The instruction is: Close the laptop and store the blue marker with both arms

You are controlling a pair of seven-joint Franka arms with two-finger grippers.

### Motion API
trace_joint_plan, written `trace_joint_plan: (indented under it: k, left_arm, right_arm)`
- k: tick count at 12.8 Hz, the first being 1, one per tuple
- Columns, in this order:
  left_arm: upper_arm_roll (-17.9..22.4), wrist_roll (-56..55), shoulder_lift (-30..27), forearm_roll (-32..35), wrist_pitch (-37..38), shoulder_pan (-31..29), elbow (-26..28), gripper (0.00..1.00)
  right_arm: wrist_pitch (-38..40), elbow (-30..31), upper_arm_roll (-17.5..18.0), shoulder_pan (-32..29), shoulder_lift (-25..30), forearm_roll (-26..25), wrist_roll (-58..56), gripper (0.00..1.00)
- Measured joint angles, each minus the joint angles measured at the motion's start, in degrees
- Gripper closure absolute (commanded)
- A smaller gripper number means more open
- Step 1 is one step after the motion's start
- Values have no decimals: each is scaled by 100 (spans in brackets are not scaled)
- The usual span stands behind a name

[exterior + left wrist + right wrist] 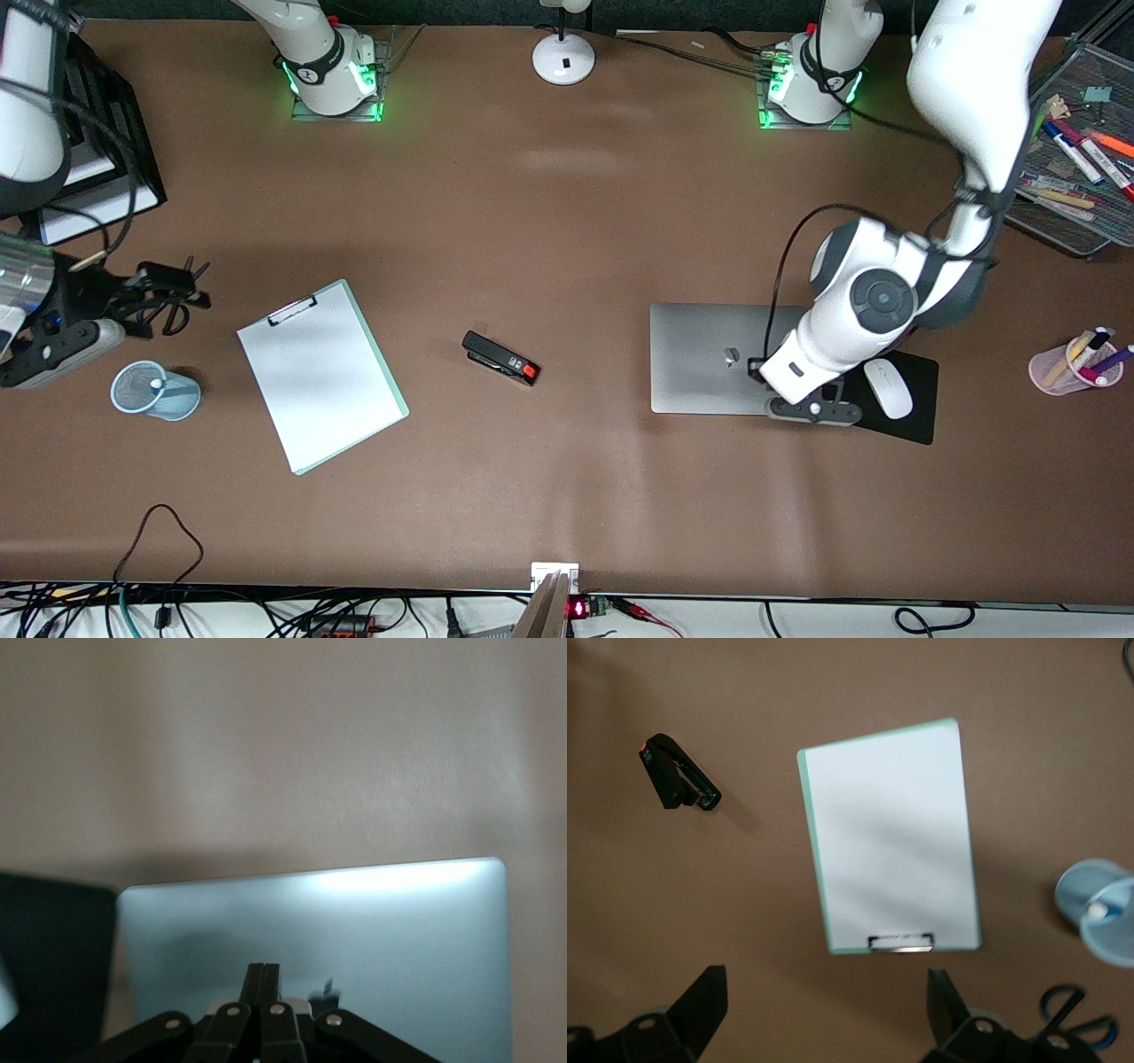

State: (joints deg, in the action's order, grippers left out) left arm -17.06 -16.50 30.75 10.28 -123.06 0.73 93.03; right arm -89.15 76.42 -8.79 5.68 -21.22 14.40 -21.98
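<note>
The silver-grey laptop (700,354) lies closed and flat on the table, its dark logo up; the left wrist view shows its lid (399,930). My left gripper (755,369) is shut and empty, with its fingertips (263,973) well above the lid near the logo. A light-blue marker (156,385) with a pale end stands in the blue mesh cup (173,397), also in the right wrist view (1097,912). My right gripper (146,288) is open and empty, up in the air over the table near the clipboard's clip end (824,1010).
A clipboard (321,372) with white paper and a black stapler (500,359) lie mid-table. A white mouse (888,387) sits on a black mouse pad (917,421) beside the laptop. A pink pen cup (1054,368), a wire tray (1063,221), scissors (1072,1014) and a lamp base (563,58) stand around.
</note>
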Motion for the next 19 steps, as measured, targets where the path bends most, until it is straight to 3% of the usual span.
trace_joint_plan:
  k: [3,4,5,6,7,13,16,19]
  left_arm:
    - [-117,202,-489,0,1370,1,-471,96]
    - [-120,296,-625,0,1737,-1,-597,85]
    - [-119,386,-749,0,2069,-5,-691,56]
    - [-119,466,-872,0,2352,-12,-759,4]
    - [-119,506,-998,0,2578,-21,-800,0]
    - [-119,585,-1418,-38,3020,-115,-890,0]
    - [-117,810,-1605,-43,3233,-201,-900,0]
    - [-102,1254,-1775,-207,3533,-507,-900,0]
  right_arm:
    - [493,4,1,345,181,-417,1444,0]
    - [580,34,2,500,258,-592,1816,0]
    - [595,119,3,644,353,-766,2082,0]
    - [567,245,3,760,468,-941,2239,0]
    - [448,427,4,827,622,-1062,2316,0]
    - [-574,2003,-47,832,2027,-1471,2345,0]
    - [-692,2379,-48,831,2421,-1479,2347,0]
    - [-789,2419,-88,794,2431,-1480,2347,0]
